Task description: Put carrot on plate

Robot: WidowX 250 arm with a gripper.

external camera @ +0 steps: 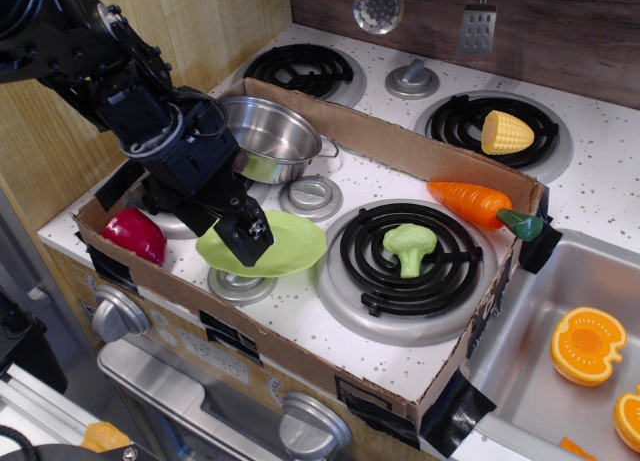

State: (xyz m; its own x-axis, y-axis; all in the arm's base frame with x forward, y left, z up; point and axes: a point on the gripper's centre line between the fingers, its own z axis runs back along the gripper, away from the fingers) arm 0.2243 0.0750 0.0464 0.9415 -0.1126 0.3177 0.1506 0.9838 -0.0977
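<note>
The orange carrot (470,201) with a dark green stem cap lies on the right rim of the cardboard box, stem pointing right, next to the front right burner. The lime-green plate (290,243) sits at the front left of the stovetop inside the box. My gripper (250,239) hangs over the plate's left part, far left of the carrot. It points down, its fingers are wide open, and it holds nothing. The arm hides the plate's back-left part.
A steel pot (272,136) stands behind the plate. A green broccoli (410,244) lies on the front right burner, a red pepper (135,233) at the front left, a corn piece (506,133) on the back right burner. Orange pumpkin halves (587,344) lie in the sink. Cardboard walls (420,146) ring the stovetop.
</note>
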